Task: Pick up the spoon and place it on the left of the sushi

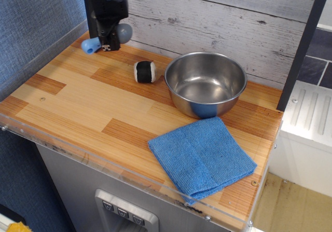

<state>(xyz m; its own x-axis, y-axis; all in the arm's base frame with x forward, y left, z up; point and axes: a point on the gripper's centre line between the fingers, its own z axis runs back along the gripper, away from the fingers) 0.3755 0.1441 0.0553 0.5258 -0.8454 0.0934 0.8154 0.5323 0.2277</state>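
My gripper [107,44] is at the back left of the wooden counter, shut on the spoon [91,45]. The spoon's light-blue handle sticks out to the left and its round grey-blue bowl [123,32] to the right of the fingers. It hangs a little above the counter, close to the back wall. The sushi [144,71], a black roll with white ends, lies on the counter to the right of the gripper and nearer the front, next to the steel bowl.
A large steel bowl [205,82] stands right of the sushi. A folded blue cloth [201,155] lies at the front right. A wooden plank wall runs behind, a blue fabric wall at the left. The counter's front edge has a clear plastic rim [104,162].
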